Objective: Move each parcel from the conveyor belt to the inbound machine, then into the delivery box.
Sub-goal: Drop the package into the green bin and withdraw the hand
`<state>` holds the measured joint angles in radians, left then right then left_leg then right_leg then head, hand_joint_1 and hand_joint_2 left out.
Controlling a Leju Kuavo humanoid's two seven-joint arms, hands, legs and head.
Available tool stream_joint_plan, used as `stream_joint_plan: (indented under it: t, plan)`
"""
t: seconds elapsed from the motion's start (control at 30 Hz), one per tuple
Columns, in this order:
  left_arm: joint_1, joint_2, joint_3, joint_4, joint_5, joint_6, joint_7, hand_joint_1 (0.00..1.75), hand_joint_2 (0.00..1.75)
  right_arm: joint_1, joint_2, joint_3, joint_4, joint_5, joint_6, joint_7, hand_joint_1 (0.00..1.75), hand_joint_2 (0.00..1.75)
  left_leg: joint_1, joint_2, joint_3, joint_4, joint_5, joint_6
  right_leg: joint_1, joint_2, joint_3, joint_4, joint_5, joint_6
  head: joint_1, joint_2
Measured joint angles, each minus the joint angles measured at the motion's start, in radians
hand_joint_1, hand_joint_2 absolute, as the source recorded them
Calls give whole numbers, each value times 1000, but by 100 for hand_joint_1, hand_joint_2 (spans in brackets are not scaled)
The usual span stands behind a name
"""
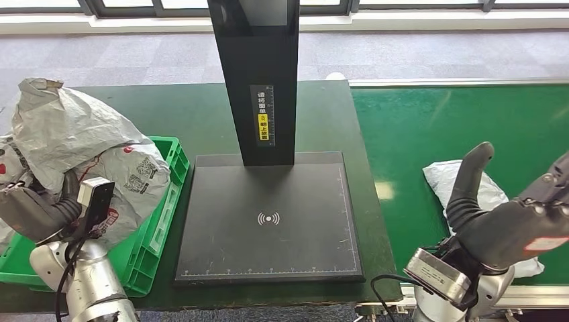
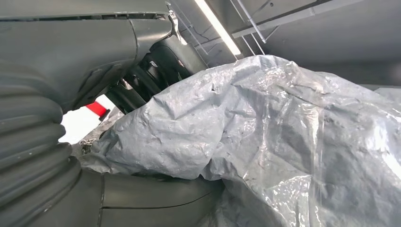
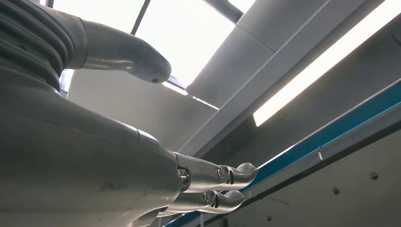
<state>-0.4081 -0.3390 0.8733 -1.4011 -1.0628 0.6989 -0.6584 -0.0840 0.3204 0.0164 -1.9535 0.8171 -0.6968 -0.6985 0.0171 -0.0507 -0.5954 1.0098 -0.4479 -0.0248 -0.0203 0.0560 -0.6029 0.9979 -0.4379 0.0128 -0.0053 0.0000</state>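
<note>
Head view: a green belt (image 1: 443, 127) is cut off at the right edge. A flat black machine (image 1: 268, 221) with a dark post sits centre. A crinkled grey parcel (image 1: 74, 134) is gripped by the left hand (image 1: 40, 211) over a green box (image 1: 158, 228). A white parcel (image 1: 493, 194) on the belt is partly hidden by the right hand (image 1: 510, 215), its fingers apart, nothing held.

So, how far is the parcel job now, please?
Done, apparently: a printed grey parcel lies in the green plastic crate. In hand: the left hand holds a crumpled grey plastic parcel over it. Left: a white parcel waits on the green conveyor belt by the open right hand.
</note>
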Motion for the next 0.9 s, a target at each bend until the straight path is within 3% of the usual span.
stream_joint_plan:
  t: [0.07,0.2,0.33,0.63,0.9]
  plan:
    - [-1,0,3,5,-4,0,3,0,175,0,0,0,0,1,0,0,0,175,0,0,0,0,0,0,0,0,0,0,0,0,0,0]
    - [-9,-1,26,30,-62,0,55,0,175,1,0,0,0,6,0,4,0,175,0,0,0,0,0,0,0,0,0,0,0,0,0,0]
    - [-26,-3,65,53,-44,0,9,0,0,1,0,0,9,7,0,3,0,175,-1,0,2,0,0,0,-1,0,2,0,0,0,0,0]
    - [-41,-3,110,56,62,0,-18,0,0,1,0,0,28,7,0,0,0,175,-1,-1,4,-2,0,-1,-1,-1,4,1,0,0,0,0]
    - [27,-4,74,-25,204,0,-19,0,0,3,0,0,46,10,0,0,0,175,-1,0,5,-2,0,-1,-1,0,3,1,-1,-1,0,0]
